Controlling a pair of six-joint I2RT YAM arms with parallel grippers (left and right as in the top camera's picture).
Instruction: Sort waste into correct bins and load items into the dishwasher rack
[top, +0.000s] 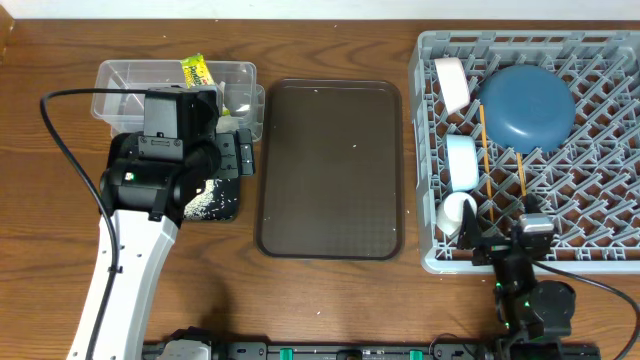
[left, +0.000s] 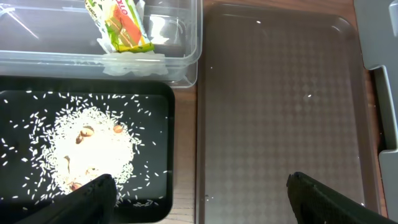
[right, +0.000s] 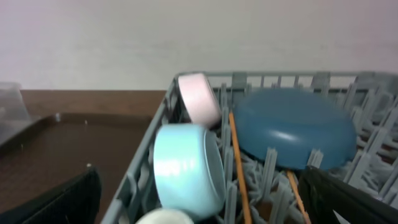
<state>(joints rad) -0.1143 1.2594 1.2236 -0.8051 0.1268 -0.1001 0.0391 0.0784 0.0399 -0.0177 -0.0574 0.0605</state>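
Observation:
The grey dishwasher rack (top: 600, 230) at the right holds the dark blue bowl (top: 526, 106), a white bowl (top: 452, 82), a light blue bowl (top: 461, 163), a pale cup (top: 458, 213) and two wooden chopsticks (top: 485, 150). The clear tub (top: 130, 78) holds the yellow-green wrapper (top: 196, 70) and white tissue (left: 134, 62). The black tray (left: 18, 93) holds white rice scraps (left: 93, 146). My left gripper (left: 199, 193) is open and empty, above the black tray's right edge. My right gripper (right: 199, 199) is open and empty at the rack's front edge, facing the light blue bowl (right: 186, 168).
The dark brown serving tray (top: 330, 168) lies between the bins and the rack with nothing on it. A black cable (top: 65, 150) runs from the left arm across the wooden table.

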